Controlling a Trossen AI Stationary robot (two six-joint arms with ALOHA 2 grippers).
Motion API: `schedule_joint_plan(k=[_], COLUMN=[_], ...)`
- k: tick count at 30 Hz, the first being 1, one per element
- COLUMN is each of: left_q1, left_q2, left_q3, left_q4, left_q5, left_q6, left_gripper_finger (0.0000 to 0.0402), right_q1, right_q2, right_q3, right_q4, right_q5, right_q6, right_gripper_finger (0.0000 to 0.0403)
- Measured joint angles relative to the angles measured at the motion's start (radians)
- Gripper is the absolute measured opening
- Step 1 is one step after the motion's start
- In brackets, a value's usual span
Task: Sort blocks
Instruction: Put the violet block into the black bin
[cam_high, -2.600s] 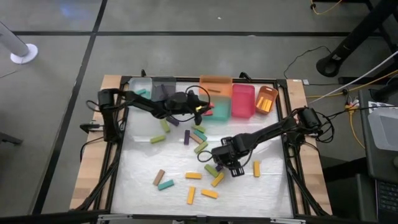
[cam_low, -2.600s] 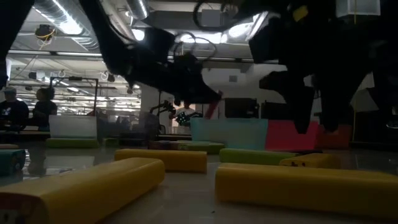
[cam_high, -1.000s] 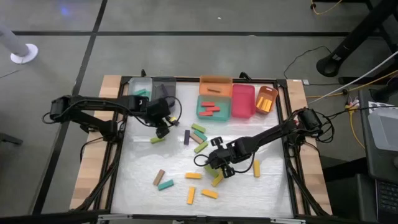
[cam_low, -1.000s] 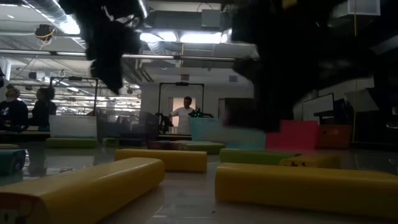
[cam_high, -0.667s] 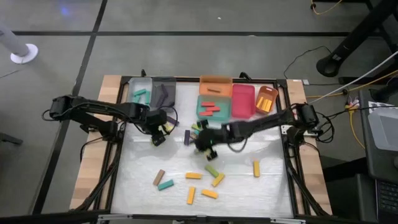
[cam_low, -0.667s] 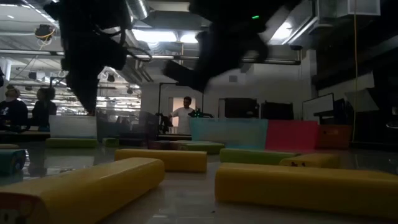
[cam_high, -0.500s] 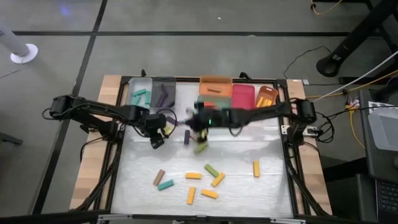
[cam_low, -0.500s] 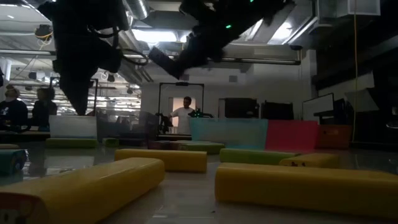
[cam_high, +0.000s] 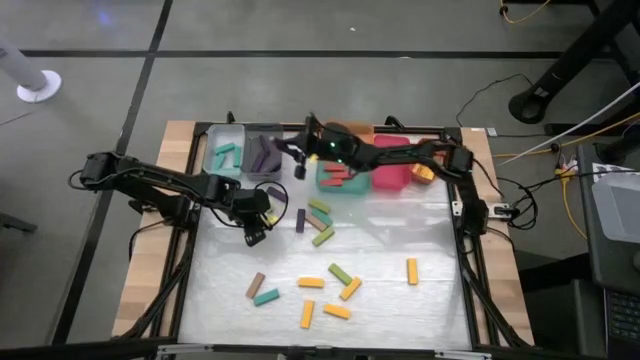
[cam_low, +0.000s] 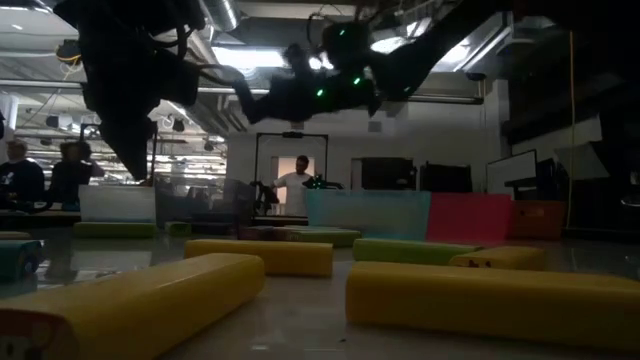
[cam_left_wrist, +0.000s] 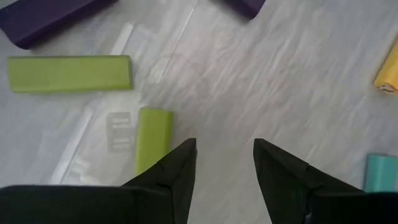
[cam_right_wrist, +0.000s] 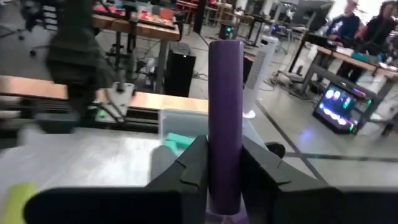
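1. Sorting is judged partly done. Teal blocks (cam_high: 224, 156) lie in the clear bin (cam_high: 226, 135), purple blocks (cam_high: 262, 153) in the grey bin (cam_high: 264, 131), and red blocks (cam_high: 340, 176) in the teal bin (cam_high: 330, 185). The orange bin (cam_high: 347, 129), pink bin (cam_high: 392, 165) and small orange bin (cam_high: 429, 160) are partly hidden by the right arm; their contents cannot be told.
2. Still loose on the surface (cam_high: 400, 320): about a dozen blocks, among them a purple block (cam_high: 300, 220), two olive green blocks (cam_high: 320, 210) just beside it, a brown block (cam_high: 256, 284), a teal block (cam_high: 266, 297), several yellow blocks (cam_high: 337, 311) near the front, and one yellow block (cam_high: 411, 271) well apart to the right.
3. The right end effector (cam_high: 300, 160) is closed on a held purple block (cam_right_wrist: 225, 118), gripped by its lower part and standing upright between the jaws. It is carried above the back of the surface, just beside the grey bin holding the other purple blocks; release has not yet taken place.
4. The left end effector (cam_left_wrist: 224, 168) is held low over the left-centre of the surface with jaws partly apart and nothing between them. A green block (cam_left_wrist: 153, 138) lies just beside one finger, outside the gap; a second green block (cam_left_wrist: 68, 73) lies near, ahead of it.
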Motion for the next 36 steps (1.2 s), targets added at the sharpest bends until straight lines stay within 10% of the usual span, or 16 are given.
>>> schedule_joint_plan(k=[18,27,36], left_q1=[0.000,0.006,0.085], left_q2=[0.000,0.002,0.038], left_q3=[0.000,-0.010,-0.010], left_q4=[0.010,0.081,0.224], left_q5=[-0.047,-0.359,-0.378], left_q6=[0.053,0.309,0.587], left_gripper_finger=[0.0147,0.0147,0.0147], right_q1=[-0.026,-0.026,-0.024], right_q2=[0.248,0.063,-0.159], right_q3=[0.347,0.346,0.347], right_q4=[-0.268,-0.648,-1.096], right_q5=[0.032,0.060,0.118], right_q6=[0.041,-0.035,-0.067], right_gripper_finger=[0.0089,0.0090,0.0090])
